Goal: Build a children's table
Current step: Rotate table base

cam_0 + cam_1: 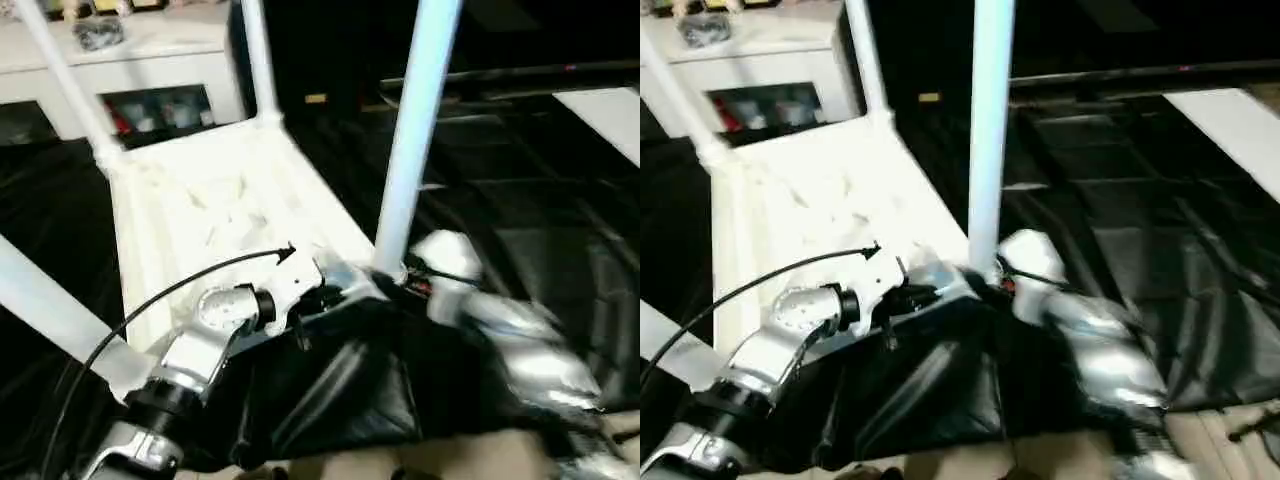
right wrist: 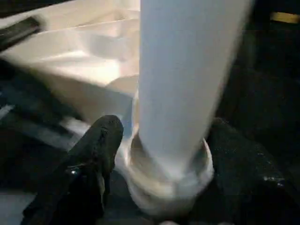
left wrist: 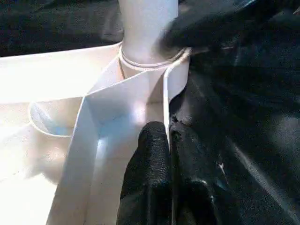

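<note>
The white tabletop lies upside down on black sheeting, ribbed underside up. A white leg stands in each corner socket: far left, far right, near left and near right. My left gripper is shut on the tabletop's thin rim wall, just short of the near-right socket. My right gripper is open around the base of the near-right leg, one black finger on each side, just above the socket collar. In the head views both wrists meet at that corner.
A white cabinet with a dark bundle on top stands behind the table. Black sheeting covers the floor around it. A white board lies at the far right. A black cable arcs over my left forearm.
</note>
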Tool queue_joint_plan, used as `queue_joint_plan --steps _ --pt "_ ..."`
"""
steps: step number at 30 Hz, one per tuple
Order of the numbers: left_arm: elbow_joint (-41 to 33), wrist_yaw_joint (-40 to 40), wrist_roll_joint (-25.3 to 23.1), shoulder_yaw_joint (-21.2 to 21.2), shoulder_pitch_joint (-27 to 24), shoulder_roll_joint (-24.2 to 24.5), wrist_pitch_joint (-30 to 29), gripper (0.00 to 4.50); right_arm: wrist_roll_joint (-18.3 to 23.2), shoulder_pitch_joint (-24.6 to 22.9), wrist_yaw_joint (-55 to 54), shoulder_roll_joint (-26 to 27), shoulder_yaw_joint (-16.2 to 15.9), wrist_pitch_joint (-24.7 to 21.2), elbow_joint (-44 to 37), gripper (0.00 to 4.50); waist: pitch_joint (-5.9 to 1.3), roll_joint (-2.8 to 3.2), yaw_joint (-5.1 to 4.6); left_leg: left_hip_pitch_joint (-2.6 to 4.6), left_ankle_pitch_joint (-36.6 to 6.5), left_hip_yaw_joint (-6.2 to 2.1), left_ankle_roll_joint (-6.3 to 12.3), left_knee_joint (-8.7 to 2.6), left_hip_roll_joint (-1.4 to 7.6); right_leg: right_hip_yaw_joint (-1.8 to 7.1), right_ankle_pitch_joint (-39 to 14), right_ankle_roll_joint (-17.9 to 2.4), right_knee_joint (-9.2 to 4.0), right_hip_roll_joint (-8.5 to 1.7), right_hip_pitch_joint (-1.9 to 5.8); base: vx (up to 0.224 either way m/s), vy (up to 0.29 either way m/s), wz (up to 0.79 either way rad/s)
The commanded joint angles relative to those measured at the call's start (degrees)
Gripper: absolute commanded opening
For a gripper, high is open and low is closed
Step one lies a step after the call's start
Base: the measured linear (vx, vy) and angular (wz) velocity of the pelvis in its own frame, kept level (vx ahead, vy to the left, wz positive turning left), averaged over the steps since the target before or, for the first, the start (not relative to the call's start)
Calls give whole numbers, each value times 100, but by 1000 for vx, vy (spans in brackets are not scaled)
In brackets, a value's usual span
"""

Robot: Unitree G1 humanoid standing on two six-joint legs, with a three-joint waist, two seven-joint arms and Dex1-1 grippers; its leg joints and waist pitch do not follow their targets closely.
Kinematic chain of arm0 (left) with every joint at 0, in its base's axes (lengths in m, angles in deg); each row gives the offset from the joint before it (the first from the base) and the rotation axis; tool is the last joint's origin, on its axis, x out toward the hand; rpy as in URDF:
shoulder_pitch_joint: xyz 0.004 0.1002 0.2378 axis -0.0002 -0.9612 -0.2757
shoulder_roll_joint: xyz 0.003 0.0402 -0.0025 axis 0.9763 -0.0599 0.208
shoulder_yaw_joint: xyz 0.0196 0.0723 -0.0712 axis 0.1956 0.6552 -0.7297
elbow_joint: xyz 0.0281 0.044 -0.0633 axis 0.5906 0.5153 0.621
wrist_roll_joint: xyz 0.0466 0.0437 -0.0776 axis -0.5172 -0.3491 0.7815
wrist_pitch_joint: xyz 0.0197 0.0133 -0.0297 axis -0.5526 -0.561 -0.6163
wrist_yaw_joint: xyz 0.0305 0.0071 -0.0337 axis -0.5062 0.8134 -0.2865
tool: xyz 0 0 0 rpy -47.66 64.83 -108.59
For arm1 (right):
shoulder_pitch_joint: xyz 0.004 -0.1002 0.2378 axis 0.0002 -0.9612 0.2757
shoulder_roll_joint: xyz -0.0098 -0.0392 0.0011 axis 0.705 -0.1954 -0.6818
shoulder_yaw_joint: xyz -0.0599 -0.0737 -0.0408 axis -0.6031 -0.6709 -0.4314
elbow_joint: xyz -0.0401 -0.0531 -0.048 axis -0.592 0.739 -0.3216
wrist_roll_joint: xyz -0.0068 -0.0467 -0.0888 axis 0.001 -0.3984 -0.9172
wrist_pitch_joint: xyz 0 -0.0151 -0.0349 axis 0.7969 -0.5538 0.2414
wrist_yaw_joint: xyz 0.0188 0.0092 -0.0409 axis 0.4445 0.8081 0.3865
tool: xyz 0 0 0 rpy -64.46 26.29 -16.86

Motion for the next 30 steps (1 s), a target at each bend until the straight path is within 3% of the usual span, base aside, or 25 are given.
queue_joint_plan --steps 1,2,3,4,6,7,8,9,11,13,15,16,17,19,20,21,23,30 --pt "-143 -45 109 -137 74 45 130 0 214 -28 351 -1 8 -87 -289 313 -391 -190 32 32 -1362 -117 409 -367 296 234 -1902 -1000 -410 -252 158 0 0 0" --pt "-161 -51 109 -180 23 141 148 0 469 -208 837 -462 231 -177 -519 313 -408 -218 28 -13 -1244 -136 457 -361 290 213 -1859 -985 -377 -243 197 0 0 0" --pt "-161 -51 109 -180 23 141 148 0 469 -208 837 -462 231 -177 -519 313 -426 -215 50 -9 -1207 -143 489 -351 302 208 -1795 -977 -363 -243 215 0 0 0" --pt "-208 -51 135 -219 -43 200 131 0 668 -352 1130 -794 359 -263 -698 313 -450 -252 71 16 -1046 -114 543 -313 300 214 -1533 -1049 -343 -222 184 0 0 0" --pt "-301 -62 163 -234 -105 208 92 0 782 -424 1224 -910 398 -381 -829 313 -456 -248 98 -13 -796 -100 682 -271 287 215 -1172 -1190 -295 -219 184 0 0 0" --pt "-425 -88 241 -276 -157 173 -8 0 892 -469 1286 -964 381 -502 -960 313 -467 -259 87 -79 -644 -120 768 -260 273 180 -1017 -1237 -249 -207 222 0 0 0" --pt "-548 -120 317 -323 -199 135 -77 27 945 -497 1301 -964 334 -572 -1058 315 -466 -268 84 -81 -668 -121 779 -254 276 178 -1032 -1237 -250 -204 205 0 0 0" --pt "-673 -114 415 -372 -243 105 -155 27 964 -511 1300 -936 271 -601 -1123 315 -466 -259 82 -78 -672 -119 779 -244 280 183 -1029 -1255 -245 -209 199 0 0 0" --pt "-994 -94 597 -443 -369 93 -328 58 953 -527 1269 -821 150 -650 -1220 315 -480 -219 106 -46 -696 -110 756 -218 311 187 -949 -1393 -222 -215 169 0 0 0" --pt "-1255 -95 701 -477 -476 94 -441 65 933 -539 1235 -754 75 -668 -1269 315 -459 -209 103 -50 -732 -104 742 -224 329 171 -790 -1470 -206 -162 132 0 0 0" --pt "-1866 -132 1010 -574 -724 75 -806 68 938 -499 1126 -604 -50 -679 -1273 315 -402 -267 108 -50 -984 -98 651 -262 334 174 -1002 -1427 -231 -167 127 0 0 0" --pt "-1866 -132 1010 -574 -724 75 -806 92 938 -499 1126 -604 -50 -679 -1273 315 -393 -239 121 -23 -1155 -99 558 -289 348 181 -1220 -1402 -250 -182 117 0 0 0" --pt "-2274 -211 1143 -612 -912 62 -1023 104 937 -443 1044 -489 -103 -707 -1240 315 -349 -300 103 -30 -1348 -97 469 -303 335 183 -1518 -1277 -285 -170 104 0 0 0" --pt "-2589 -271 1200 -635 -1088 53 -1192 111 912 -392 978 -391 -139 -710 -1216 315 -336 -259 108 4 -1517 -102 324 -330 348 197 -1752 -1184 -307 -171 77 0 0 0" --pt "-2981 -324 1283 -641 -1378 74 -1405 121 849 -323 879 -271 -199 -663 -1145 315 -274 -333 91 -24 -1729 -118 236 -372 351 199 -2028 -1068 -329 -174 72 0 0 0" --pt "-3178 -343 1318 -638 -1564 107 -1494 136 827 -270 818 -202 -227 -678 -1082 315 -287 -308 94 -15 -1771 -134 175 -379 360 198 -2081 -1042 -315 -189 81 0 0 0" --pt "-3491 -384 1413 -664 -1914 183 -1633 151 757 -121 668 -48 -253 -628 -899 315 -221 -328 62 -10 -2055 -142 24 -417 349 212 -2431 -858 -381 -175 27 0 0 0" --pt "-4392 -339 1779 -794 -2856 563 -2112 200 480 436 1 346 -204 -422 -31 315 -126 -408 40 20 -2412 -160 -204 -472 345 234 -2665 -732 -420 -164 -39 0 0 0"
